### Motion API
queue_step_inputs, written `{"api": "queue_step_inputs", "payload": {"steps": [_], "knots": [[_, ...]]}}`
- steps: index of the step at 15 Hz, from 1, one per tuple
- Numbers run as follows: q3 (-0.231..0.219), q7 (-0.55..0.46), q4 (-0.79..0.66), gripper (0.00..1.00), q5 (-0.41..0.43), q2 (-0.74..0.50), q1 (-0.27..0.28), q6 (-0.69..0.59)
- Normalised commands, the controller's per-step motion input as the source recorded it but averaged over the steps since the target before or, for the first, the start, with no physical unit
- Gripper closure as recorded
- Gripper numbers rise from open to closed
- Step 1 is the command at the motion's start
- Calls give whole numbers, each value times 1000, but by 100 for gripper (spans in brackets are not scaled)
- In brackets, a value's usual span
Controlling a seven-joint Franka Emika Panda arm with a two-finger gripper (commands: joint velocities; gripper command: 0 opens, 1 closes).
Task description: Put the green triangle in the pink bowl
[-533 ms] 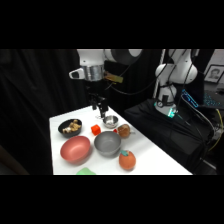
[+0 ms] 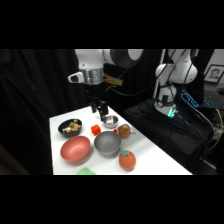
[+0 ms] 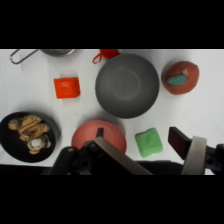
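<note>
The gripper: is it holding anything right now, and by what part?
Nothing is held. The gripper is open above the table, and the green triangle lies untouched beside the pink bowl.

White arm (image 2: 95,62) reaching down from above, fingers (image 3: 192,150) apart, empty

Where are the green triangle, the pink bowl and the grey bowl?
green triangle (image 3: 148,142): wrist view, middle of its top face.
pink bowl (image 2: 75,149): side view, inner floor.
grey bowl (image 3: 127,85): wrist view, centre of its inside.

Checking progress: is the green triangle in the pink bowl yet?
No. The green triangle lies on the white table beside the pink bowl, outside its rim.
</note>
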Motion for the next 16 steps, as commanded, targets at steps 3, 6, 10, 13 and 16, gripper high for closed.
{"api": "queue_step_inputs", "payload": {"steps": [3, 6, 10, 13, 16], "knots": [[59, -64, 464, 0, -119, 332, 79, -34], [34, -108, 511, 0, -167, 367, 76, -53], [20, -146, 573, 0, -136, 404, 51, -91], [33, -153, 600, 0, -71, 406, 35, -120], [27, -141, 573, 0, -77, 408, 39, -88]]}}
